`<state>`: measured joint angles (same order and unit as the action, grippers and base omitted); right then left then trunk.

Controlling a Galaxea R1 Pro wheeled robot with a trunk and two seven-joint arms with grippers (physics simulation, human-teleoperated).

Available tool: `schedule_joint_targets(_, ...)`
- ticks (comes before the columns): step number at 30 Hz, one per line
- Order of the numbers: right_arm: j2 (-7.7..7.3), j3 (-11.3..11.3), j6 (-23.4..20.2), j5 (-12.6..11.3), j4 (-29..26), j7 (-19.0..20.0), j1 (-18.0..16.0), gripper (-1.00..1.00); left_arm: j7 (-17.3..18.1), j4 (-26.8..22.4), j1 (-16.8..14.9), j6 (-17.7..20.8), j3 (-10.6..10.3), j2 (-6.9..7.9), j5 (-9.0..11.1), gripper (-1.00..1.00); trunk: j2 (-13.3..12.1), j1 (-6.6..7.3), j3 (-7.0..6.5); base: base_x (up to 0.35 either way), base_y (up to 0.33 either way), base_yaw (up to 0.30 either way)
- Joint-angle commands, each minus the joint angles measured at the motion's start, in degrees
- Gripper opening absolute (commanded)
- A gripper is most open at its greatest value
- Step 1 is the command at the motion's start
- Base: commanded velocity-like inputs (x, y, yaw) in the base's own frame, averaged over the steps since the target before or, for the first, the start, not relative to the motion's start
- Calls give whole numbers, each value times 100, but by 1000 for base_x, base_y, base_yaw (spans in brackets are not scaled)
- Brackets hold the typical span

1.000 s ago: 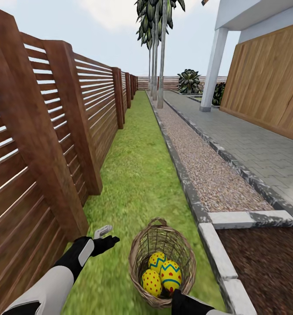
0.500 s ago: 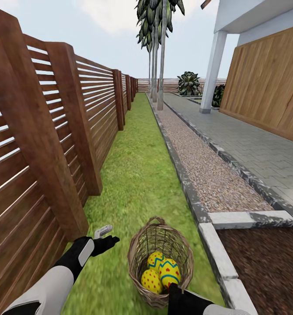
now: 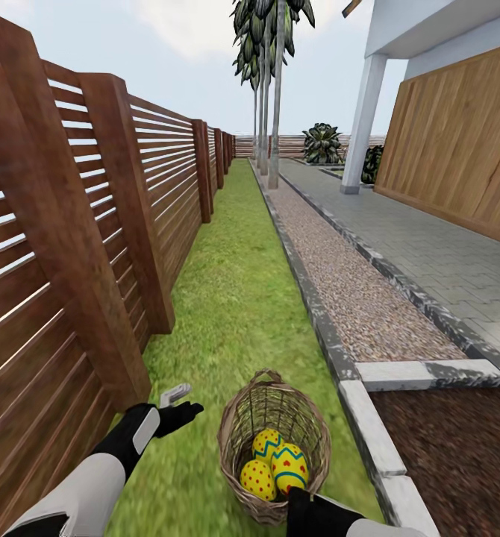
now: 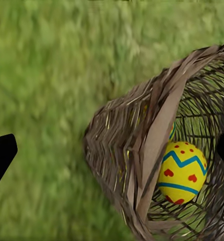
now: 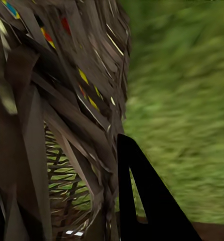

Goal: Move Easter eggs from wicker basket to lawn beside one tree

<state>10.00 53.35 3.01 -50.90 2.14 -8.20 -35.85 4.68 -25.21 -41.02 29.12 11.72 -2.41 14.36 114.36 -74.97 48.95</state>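
- Your lawn (image 3: 227, 298) runs between fence (image 3: 93, 224) and kerb (image 3: 310, 298).
- Basket (image 3: 276, 447) holds three eggs (image 3: 289, 466).
- Left end effector (image 3: 181, 403) spread wide; right end effector (image 3: 298, 498) holding the basket rim.

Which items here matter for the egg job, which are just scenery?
Job: three Easter eggs in the wicker basket; lawn; tree; left gripper.
Scenery: fence, gravel strip, paving, house wall.

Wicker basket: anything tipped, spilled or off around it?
Nothing stands out. The wicker basket hangs from the right claw above the lawn with all three Easter eggs inside, none spilled. The left claw hangs over the grass beside it, apart from it; the right claw is right at the basket's near rim.
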Motion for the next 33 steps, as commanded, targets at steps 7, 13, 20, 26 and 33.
schedule_joint_targets(7,0,1,481,-47,-3,-24,122,-100,15,-10,-2,41,329,-5,5,100,1,-89,6,0,0,0)
schedule_joint_targets(13,0,0,481,-59,-3,-24,127,-100,15,-10,-2,44,322,-12,1,100,-80,-45,-30,0,0,0)
schedule_joint_targets(20,0,-8,481,-29,-3,-24,130,-100,15,-10,-2,59,322,-14,-3,100,-360,108,-155,0,0,0)
schedule_joint_targets(26,0,-23,474,-28,-11,-16,122,-100,14,-10,-2,65,322,-14,-4,100,-601,240,-263,0,0,0)
schedule_joint_targets(33,0,-26,473,-26,-19,-15,114,-100,8,-10,-2,66,322,-14,-4,100,-882,394,-389,0,0,0)
